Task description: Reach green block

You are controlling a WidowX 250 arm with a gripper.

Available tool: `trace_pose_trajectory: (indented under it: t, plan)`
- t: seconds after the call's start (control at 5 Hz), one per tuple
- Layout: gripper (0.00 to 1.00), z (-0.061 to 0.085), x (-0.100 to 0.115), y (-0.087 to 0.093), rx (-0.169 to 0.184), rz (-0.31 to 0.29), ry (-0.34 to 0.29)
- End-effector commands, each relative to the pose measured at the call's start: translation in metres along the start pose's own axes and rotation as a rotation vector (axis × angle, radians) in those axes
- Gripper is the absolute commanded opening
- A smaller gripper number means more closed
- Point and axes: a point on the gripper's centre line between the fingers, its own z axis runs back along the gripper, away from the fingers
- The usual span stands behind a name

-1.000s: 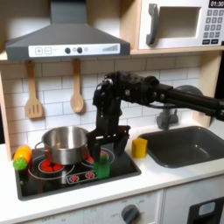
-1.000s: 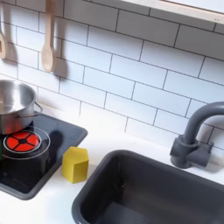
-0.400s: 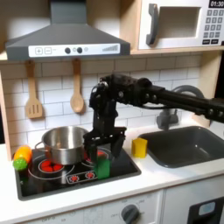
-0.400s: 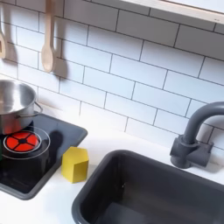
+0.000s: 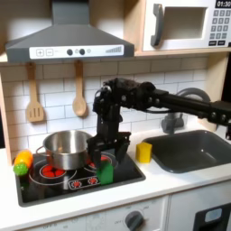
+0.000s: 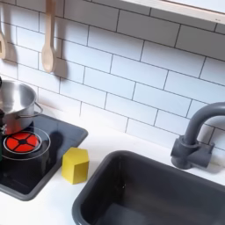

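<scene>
The green block (image 5: pixel 106 171) stands on the stovetop (image 5: pixel 126 173) just beside the steel pot (image 5: pixel 65 149), and the claw (image 5: pixel 105 154) hangs right over it with its jaws apart and the block's top between them, though the first exterior view is too coarse to say whether a finger already touches the block. A slightly off descent could tip the block or nudge it against the pot. The yellow block (image 6: pixel 75 164) sits clear on the surface near the sink (image 6: pixel 149 189), and the toy vegetable (image 5: pixel 22 162) lies beyond the pot.

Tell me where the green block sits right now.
In the first exterior view, the green block stands on the stovetop, under the gripper, between the steel pot and the yellow block.
</scene>
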Motion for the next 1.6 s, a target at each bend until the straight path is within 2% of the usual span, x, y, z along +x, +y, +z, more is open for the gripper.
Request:
trace_pose_trajectory:
  t: [0.0,0.4,0.6,0.8,1.2,1.4]
  plan:
    - [1.00,-0.009,0.001,-0.005,0.003,0.002,0.025]
    - [1.00,-0.014,0.002,0.001,0.012,0.024,0.042]
    - [1.00,-0.023,0.000,-0.002,0.003,0.002,0.069]
    - [1.00,-0.024,0.000,-0.005,0.002,-0.008,0.069]
    - [1.00,-0.034,0.004,-0.010,0.004,-0.018,0.090]
    - [1.00,-0.039,0.002,-0.006,0.015,-0.021,0.107]
